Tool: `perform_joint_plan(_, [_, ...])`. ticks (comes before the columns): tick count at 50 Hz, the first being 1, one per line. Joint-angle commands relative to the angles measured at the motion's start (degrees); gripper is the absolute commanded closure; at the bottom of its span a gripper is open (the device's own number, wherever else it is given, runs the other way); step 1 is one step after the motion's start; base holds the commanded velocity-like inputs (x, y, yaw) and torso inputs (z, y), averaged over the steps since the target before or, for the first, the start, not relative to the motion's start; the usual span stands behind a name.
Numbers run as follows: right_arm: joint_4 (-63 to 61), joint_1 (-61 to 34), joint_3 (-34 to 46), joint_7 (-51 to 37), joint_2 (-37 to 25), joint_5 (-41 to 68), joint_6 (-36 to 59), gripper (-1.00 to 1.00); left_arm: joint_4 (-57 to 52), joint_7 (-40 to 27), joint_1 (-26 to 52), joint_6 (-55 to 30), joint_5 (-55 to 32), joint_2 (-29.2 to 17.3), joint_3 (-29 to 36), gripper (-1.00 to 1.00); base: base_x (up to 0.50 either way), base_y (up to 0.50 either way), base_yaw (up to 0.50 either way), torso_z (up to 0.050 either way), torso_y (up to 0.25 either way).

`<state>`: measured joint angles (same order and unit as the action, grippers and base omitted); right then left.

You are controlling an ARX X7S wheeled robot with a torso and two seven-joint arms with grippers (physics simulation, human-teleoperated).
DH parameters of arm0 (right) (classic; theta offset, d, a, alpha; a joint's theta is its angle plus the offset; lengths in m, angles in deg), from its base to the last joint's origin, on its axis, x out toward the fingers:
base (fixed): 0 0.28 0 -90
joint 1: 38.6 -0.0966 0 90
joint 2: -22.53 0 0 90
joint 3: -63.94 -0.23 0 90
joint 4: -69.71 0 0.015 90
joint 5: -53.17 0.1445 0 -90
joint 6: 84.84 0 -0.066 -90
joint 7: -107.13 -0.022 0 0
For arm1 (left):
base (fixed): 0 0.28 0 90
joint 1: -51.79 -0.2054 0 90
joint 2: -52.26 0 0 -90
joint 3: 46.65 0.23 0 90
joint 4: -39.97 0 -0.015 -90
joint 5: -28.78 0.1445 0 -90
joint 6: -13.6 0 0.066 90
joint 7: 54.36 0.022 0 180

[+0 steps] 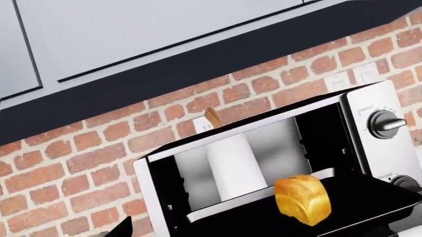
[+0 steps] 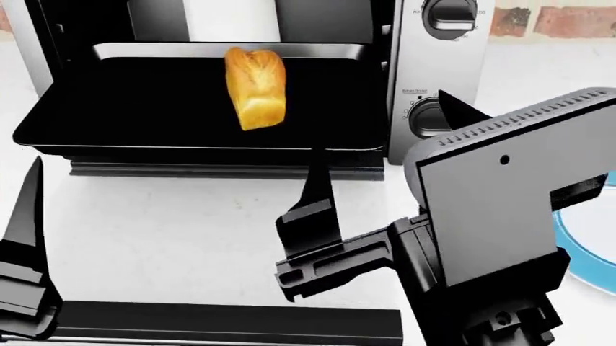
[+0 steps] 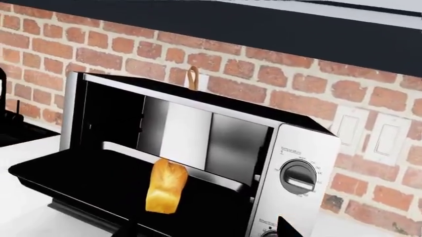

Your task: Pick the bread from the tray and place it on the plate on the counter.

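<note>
The bread [image 2: 256, 88] lies on the black tray [image 2: 115, 115], which sticks out of the open toaster oven [image 2: 405, 79]. We have not touched it yet. Our right gripper [image 2: 385, 144] hangs in front of the tray, fingers apart and empty. Of our left gripper [image 2: 29, 216] we see one finger only, so we cannot tell its state. The plate [image 2: 587, 277] waits on the counter [image 2: 173, 231] at the right, so grasping, carrying and placing all remain.
</note>
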<state>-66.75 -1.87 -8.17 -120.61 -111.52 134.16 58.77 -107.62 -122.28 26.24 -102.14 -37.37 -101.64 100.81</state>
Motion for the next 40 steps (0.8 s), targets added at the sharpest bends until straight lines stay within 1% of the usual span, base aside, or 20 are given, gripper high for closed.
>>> perform_joint_plan(1, [3.91, -5.33, 1.77, 1.52, 0.84, 3.78, 2.31, -1.00, 0.37, 0.38, -0.29, 0.36, 0.01, -0.04, 0.36, -1.00, 0.00, 0.00, 0.00, 0.000, 0.000])
perform_joint_plan(5, [5.58, -6.15, 1.34, 2.78, 1.48, 5.67, 1.62, -1.00, 0.43, 0.49, -0.44, 0.57, 0.19, -0.17, 0.48, -1.00, 0.00, 0.00, 0.00, 0.000, 0.000])
perform_joint_plan(20, [8.23, -8.51, 3.05, 4.71, 3.55, 5.63, 2.14, -1.00, 0.82, 0.91, -0.67, 0.64, -0.35, 0.41, 1.16, -1.00, 0.00, 0.00, 0.00, 0.000, 0.000])
perform_joint_plan(40, [16.02, -13.23, 5.94, 8.88, 7.00, 2.02, 3.24, -1.00, 0.50, 0.92, -1.63, 1.83, 0.18, -0.79, 1.61, -1.00, 0.00, 0.00, 0.00, 0.000, 0.000])
